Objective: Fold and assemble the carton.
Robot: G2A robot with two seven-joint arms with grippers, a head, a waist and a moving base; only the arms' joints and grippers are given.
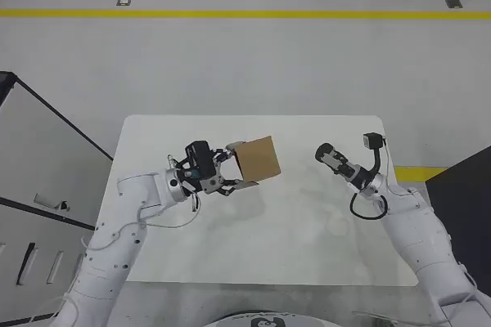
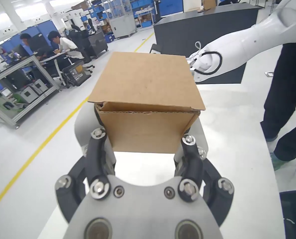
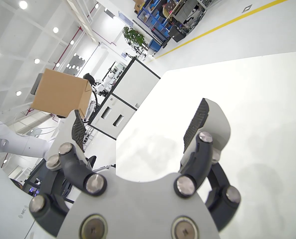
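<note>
Closed carton gripped over the tabletop by the left arm

The white, round-cornered tabletop [image 1: 270, 237] spans both arms. The brown, box-shaped cardboard carton [image 1: 258, 158] sits over its middle, towards the left and far side, with its flaps folded shut. The left gripper [image 1: 239, 167] has its black fingers [image 2: 96, 142] clamped on opposite sides of the carton's near end. The right gripper [image 1: 322, 152] hangs well apart on the right, its fingers spread and holding nothing
</note>
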